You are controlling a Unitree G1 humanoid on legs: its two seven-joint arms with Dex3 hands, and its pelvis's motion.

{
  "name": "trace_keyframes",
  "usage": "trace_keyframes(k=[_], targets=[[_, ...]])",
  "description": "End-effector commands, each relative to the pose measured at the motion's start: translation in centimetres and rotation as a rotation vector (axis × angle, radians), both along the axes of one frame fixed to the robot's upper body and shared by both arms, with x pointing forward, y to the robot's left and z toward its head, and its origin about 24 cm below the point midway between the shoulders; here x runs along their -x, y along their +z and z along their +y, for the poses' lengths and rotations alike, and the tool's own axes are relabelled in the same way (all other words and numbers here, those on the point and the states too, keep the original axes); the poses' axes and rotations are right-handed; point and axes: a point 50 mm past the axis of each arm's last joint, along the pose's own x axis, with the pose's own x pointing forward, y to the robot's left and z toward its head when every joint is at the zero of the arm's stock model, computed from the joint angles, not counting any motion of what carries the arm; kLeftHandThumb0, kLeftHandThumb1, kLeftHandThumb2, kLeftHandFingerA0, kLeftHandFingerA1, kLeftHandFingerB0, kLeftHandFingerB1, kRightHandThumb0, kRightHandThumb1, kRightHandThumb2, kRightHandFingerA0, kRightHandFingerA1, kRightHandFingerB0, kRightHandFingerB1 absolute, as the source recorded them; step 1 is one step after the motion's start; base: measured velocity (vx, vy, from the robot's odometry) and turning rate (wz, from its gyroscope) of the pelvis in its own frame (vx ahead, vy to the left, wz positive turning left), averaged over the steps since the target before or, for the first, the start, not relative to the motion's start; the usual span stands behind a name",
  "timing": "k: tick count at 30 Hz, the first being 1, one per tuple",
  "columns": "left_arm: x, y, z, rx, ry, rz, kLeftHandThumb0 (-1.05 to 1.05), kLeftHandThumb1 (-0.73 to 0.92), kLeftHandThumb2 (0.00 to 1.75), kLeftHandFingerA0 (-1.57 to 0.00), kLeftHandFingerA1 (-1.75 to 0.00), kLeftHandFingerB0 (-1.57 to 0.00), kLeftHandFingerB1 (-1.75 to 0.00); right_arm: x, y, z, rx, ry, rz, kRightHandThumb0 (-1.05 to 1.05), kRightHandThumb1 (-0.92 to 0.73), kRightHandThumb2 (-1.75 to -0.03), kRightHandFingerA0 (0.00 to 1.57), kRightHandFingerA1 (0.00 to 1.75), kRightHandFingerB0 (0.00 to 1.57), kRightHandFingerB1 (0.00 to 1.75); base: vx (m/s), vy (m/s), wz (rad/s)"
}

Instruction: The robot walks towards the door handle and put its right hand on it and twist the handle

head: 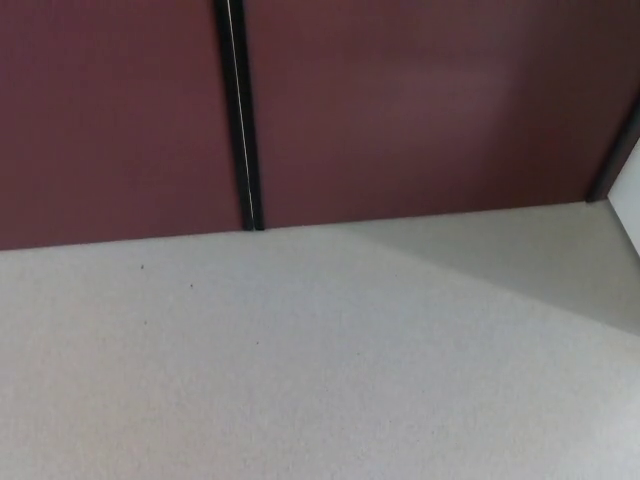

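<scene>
A dark red door [420, 110] fills the top of the head view, and only its lower part shows. A black vertical seam [240, 110] splits it from another dark red panel [110, 120] on the left. No door handle is in view. Neither of my hands nor any part of my arms shows.
Pale grey floor [300, 370] runs from the foot of the door to the bottom edge, with a shadow across its right side. A dark frame edge [615, 155] and a strip of white wall [628, 205] stand at the far right.
</scene>
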Motion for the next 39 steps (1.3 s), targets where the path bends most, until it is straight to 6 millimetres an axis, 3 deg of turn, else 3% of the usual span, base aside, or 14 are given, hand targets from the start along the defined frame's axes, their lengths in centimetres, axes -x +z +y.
trace_keyframes(k=[1, 6, 7, 17, 28, 35, 39], targets=[[1.24, -0.23, 0.10, 0.012, -0.010, 0.016, -0.29, 0.56, 0.57, -0.72, -0.50, -0.51, -0.41, 1.37, -0.07, -0.45, 0.018, -0.025, -0.002, -0.34, -0.60, -0.58, 0.54, 0.40, 0.40, 0.35, 0.00, 0.000, 0.00], [1.02, -0.24, 0.01, 0.001, -0.030, 0.027, -0.30, 0.56, 0.57, -0.71, -0.49, -0.50, -0.40, 1.68, -0.09, -0.34, 0.023, -0.008, -0.009, -0.34, -0.60, -0.58, 0.55, 0.40, 0.41, 0.35, 0.00, 0.000, 0.00], [1.03, -0.25, 0.01, 0.001, -0.030, 0.029, -0.30, 0.56, 0.57, -0.71, -0.49, -0.50, -0.40, 1.71, -0.10, -0.33, 0.026, -0.005, -0.007, -0.42, -0.52, -0.72, 0.51, 0.49, 0.38, 0.44, 0.00, 0.000, 0.00], [1.45, -0.26, 0.06, 0.013, -0.037, 0.024, -0.30, 0.57, 0.57, -0.70, -0.49, -0.50, -0.40, 2.18, -0.23, -0.23, 0.017, 0.016, 0.013, -0.42, -0.53, -0.72, 0.51, 0.49, 0.38, 0.44, 0.00, 0.000, 0.00], [0.58, -0.03, 0.16, 0.013, -0.027, 0.012, -0.31, 0.57, 0.57, -0.70, -0.48, -0.50, -0.40, 1.35, -0.18, -0.02, 0.028, 0.036, 0.012, -0.41, -0.53, -0.72, 0.53, 0.49, 0.40, 0.44, 0.00, -0.017, 0.11], [0.64, -0.03, 0.17, 0.010, -0.038, 0.017, -0.30, 0.57, 0.57, -0.70, -0.48, -0.50, -0.40, 1.40, -0.22, 0.08, 0.026, 0.045, 0.015, -0.41, -0.53, -0.73, 0.53, 0.49, 0.40, 0.45, 0.13, 0.254, -0.07], [0.86, -0.11, 0.15, 0.002, -0.047, 0.027, -0.31, 0.58, 0.57, -0.69, -0.47, -0.50, -0.40, 1.60, -0.34, 0.32, 0.028, 0.058, 0.029, -0.41, -0.54, -0.73, 0.52, 0.49, 0.39, 0.44, 0.15, -0.275, 0.09]])
